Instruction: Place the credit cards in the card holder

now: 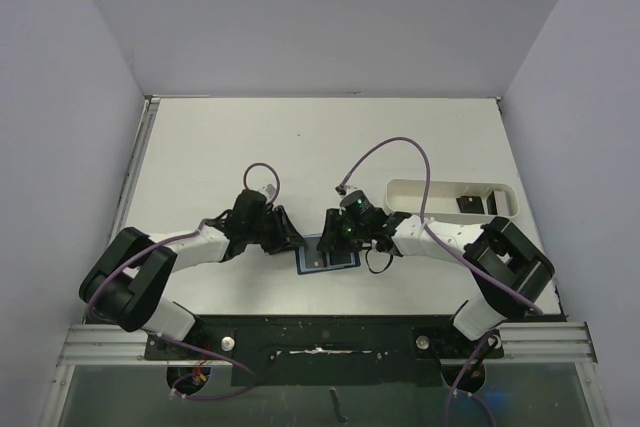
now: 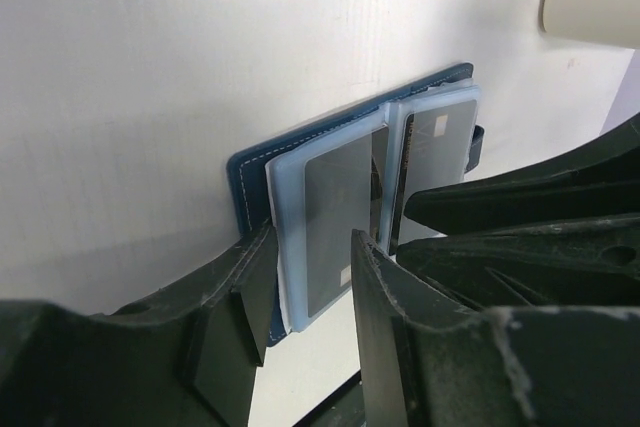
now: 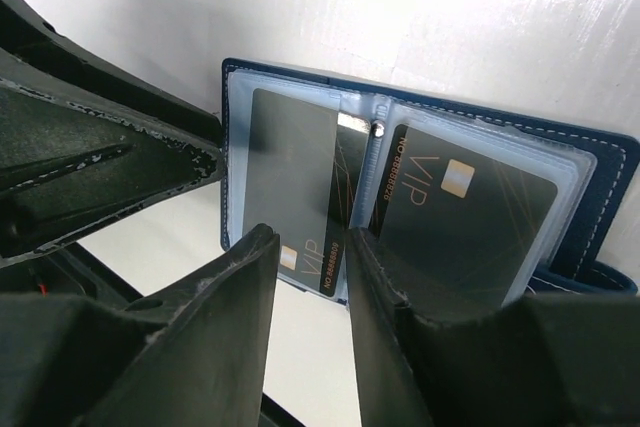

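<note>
Both grippers at the open card holder

The navy card holder [image 1: 322, 261] lies open on the white table [image 1: 230, 142], dark credit cards [image 3: 460, 217] showing in its pale blue pockets. The left gripper [image 2: 312, 247] straddles the near pocket page, and the right gripper [image 3: 305, 247] stands with its jaws narrowly apart around the edge of a pocket with a VIP card. I cannot tell whether either pair of jaws is pinching. More dark cards [image 1: 468, 204] lie in the white tray [image 1: 400, 190], off to the right.
</note>
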Available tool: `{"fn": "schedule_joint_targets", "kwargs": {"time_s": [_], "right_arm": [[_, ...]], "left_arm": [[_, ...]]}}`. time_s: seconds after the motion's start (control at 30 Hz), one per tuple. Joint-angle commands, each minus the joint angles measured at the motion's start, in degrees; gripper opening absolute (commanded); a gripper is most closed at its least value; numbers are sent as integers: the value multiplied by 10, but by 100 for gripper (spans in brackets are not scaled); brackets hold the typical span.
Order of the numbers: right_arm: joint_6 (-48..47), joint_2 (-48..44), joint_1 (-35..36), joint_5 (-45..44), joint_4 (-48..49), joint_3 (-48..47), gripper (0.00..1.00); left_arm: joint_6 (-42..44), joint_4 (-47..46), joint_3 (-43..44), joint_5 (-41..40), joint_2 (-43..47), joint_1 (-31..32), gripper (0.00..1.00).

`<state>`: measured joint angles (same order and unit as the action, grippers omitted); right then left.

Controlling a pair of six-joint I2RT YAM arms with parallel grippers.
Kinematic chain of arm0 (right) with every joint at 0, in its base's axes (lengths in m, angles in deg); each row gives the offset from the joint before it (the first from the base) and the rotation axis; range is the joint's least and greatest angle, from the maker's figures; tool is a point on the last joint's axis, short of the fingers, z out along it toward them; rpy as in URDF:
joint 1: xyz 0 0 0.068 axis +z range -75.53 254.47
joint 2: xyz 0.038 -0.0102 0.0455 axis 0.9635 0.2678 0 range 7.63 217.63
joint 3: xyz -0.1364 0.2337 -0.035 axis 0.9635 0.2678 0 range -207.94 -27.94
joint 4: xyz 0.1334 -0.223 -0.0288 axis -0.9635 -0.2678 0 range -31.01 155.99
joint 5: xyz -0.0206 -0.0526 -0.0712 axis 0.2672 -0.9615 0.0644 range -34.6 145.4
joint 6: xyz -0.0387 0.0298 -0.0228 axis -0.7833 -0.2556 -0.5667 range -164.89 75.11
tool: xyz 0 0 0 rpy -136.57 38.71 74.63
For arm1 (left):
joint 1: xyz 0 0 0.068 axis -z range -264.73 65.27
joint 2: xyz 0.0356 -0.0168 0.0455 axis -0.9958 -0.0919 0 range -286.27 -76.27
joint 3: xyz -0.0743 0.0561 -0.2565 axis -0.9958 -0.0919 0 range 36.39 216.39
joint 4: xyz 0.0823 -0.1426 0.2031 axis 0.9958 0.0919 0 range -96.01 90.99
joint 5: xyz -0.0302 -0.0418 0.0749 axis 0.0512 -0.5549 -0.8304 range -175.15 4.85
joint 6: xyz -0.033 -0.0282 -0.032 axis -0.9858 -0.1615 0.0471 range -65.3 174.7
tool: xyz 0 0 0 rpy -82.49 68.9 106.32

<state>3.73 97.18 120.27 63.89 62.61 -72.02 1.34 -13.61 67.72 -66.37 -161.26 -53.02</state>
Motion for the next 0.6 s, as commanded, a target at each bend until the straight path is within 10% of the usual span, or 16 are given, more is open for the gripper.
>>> {"fn": "schedule_joint_targets", "kwargs": {"time_s": [0.0, 0.57], "right_arm": [[-14, -1, -1, -14, 11, -25, 36], [-21, 36, -3, 54, 94, -18, 33]], "left_arm": [[-14, -38, 9, 20, 12, -1, 35], [2, -62, 22, 20, -37, -2, 33]]}}
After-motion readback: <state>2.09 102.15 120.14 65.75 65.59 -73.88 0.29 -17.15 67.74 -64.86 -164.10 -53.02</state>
